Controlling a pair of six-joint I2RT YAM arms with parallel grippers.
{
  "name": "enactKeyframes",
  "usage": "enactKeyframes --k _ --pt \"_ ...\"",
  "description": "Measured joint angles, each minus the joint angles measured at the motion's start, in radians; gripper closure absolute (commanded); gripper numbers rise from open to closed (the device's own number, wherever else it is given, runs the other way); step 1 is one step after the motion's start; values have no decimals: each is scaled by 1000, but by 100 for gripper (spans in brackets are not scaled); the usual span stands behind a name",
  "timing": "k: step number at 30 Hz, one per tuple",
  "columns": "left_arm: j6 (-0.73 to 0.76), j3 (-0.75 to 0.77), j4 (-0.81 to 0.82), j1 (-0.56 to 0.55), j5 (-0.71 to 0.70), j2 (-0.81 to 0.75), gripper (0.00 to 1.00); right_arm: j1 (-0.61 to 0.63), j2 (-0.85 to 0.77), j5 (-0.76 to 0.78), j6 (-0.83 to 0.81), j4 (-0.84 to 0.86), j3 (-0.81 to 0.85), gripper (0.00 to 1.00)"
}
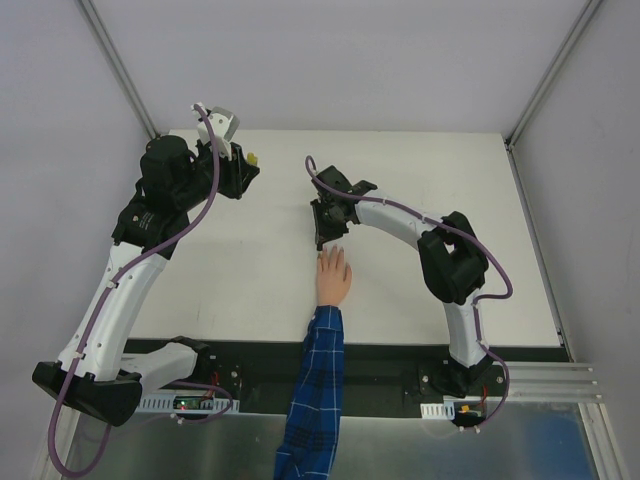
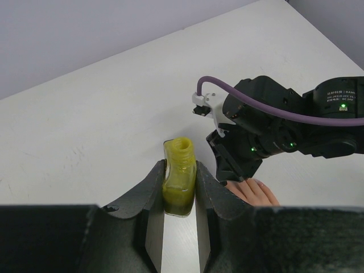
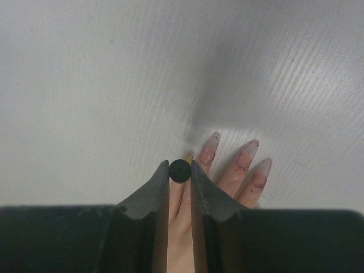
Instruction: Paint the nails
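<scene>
Yellow brush (image 3: 180, 170) pinched in my right gripper (image 3: 180, 166) could smear skin if it drifts off the nails (image 3: 207, 156); left gripper (image 2: 179, 168) clamps the bottle (image 2: 179, 190).

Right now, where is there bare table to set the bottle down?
Free: the table between the left arm and the mannequin hand, and the far right corner beyond the right arm. Crowded: around the nails, where the right hand holds a black cap.
</scene>
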Motion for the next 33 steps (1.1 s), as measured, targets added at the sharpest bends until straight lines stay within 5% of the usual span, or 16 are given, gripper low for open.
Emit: enactKeyframes --k 33 --pt "0 0 0 0 0 0 100 2 0 7 1 -3 21 100"
